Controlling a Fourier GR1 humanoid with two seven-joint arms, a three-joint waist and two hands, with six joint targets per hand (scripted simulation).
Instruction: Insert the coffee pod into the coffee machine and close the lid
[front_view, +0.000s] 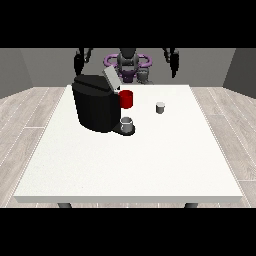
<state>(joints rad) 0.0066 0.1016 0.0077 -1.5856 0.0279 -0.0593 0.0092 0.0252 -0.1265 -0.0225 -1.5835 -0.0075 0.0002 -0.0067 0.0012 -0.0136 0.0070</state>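
Hand at the view's left: raised above the far edge of the tabletop, holding nothing; whether its fingers are straight or curled cannot be told.
Coffee machine: black block standing below and in front of the hand at the view's left, well apart from it; its long axis runs upright.
Lid: grey flap tilted up at the machine's top, its free end pointing up and back toward the robot, so the slot beneath looks open to receive the pod.
Red part: on the machine's side that faces the pod, above a grey cup standing on the machine's base.
Coffee pod: small grey cylinder standing upright on the tabletop, axis vertical; it lies below and forward of the hand at the view's right, slightly toward the machine, touching neither hand.
Hand at the view's right: hanging above the far edge, empty; its finger state cannot be told.
Step in hand: reaching for the pod, judged not yet begun.
Doing it well: the nearer hand, the one at the view's right, probably suits; lowering it straight over the pod and closing round its sides would keep it upright, then carrying it level across to the open slot avoids knocking the raised lid.
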